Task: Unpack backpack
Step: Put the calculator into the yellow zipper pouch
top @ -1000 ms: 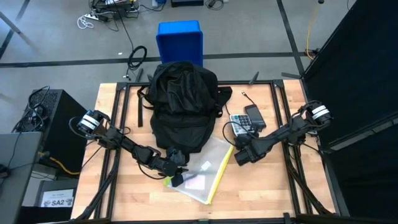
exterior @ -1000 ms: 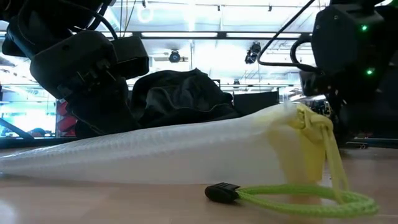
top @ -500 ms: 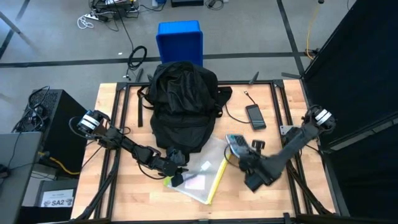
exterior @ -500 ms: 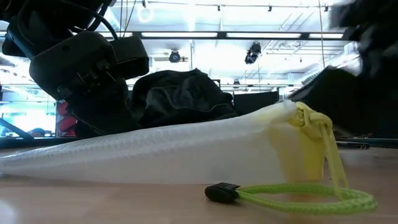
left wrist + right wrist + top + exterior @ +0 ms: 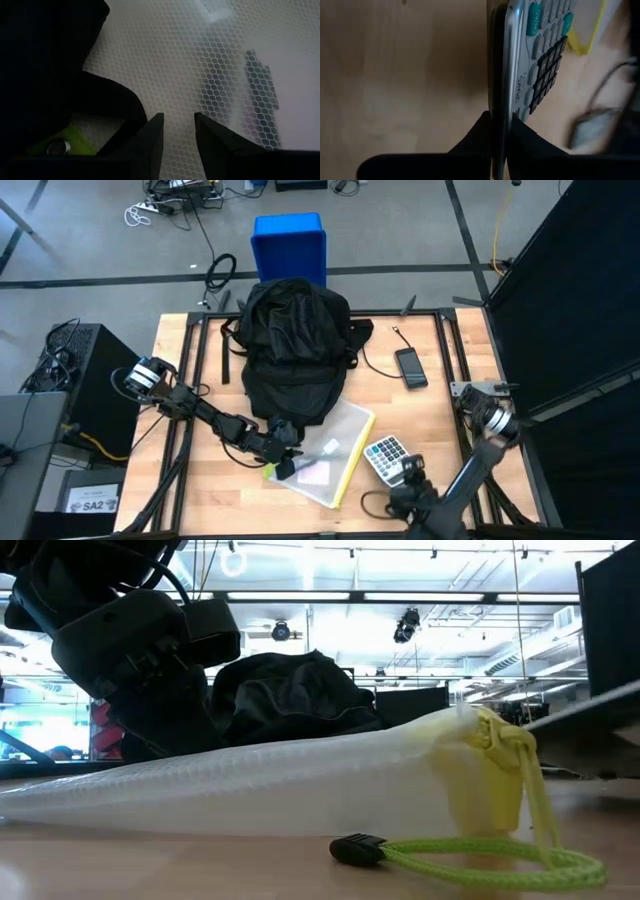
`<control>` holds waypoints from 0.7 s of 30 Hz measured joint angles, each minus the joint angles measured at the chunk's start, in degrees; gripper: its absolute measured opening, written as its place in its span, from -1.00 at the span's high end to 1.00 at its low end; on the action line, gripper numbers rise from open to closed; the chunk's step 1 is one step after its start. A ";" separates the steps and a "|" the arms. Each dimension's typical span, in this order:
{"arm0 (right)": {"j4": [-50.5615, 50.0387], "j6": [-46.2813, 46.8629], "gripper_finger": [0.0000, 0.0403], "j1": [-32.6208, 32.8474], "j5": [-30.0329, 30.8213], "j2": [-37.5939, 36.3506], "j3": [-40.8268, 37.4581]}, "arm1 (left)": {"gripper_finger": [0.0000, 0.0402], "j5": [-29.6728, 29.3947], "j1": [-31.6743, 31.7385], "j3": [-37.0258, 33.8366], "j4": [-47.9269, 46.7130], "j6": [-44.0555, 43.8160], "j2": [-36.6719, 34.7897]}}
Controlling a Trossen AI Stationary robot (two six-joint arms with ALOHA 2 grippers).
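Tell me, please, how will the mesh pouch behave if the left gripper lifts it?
The mesh pouch looks thin and soft, so it would probably sag from the left gripper. It seems light, holding flat items. Its yellow-green cord lies loose and would likely dangle.

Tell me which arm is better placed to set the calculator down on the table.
Right. Its gripper already pinches the grey keypad calculator near the wooden table's front edge. The left gripper sits on the translucent mesh pouch.

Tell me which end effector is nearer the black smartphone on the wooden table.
Right. The right end effector, gripping the grey calculator, lies toward the table's front from the smartphone; the left end effector, over the mesh pouch, is farther.
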 joint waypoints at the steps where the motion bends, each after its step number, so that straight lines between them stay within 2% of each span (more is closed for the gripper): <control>1: -2.11 -1.36 1.00 -0.18 0.30 2.28 2.28 | 0.57 0.00 0.00 0.00 0.00 -0.09 0.00; 4: -0.49 -9.06 1.00 -1.24 0.65 6.53 5.62 | 0.57 0.00 0.04 0.00 -0.02 -0.73 0.00; 7: -1.89 -11.70 1.00 -2.98 3.20 9.04 8.12 | 0.57 0.00 0.04 0.00 -0.16 -0.85 0.00; 15: -0.50 -17.22 1.00 -7.17 9.40 9.55 8.41 | 0.57 -0.02 0.04 0.00 -0.23 -0.84 0.00; 21: 8.76 -26.35 1.00 -10.48 13.85 9.53 8.45 | 0.57 -0.02 0.07 0.00 -0.14 0.20 0.00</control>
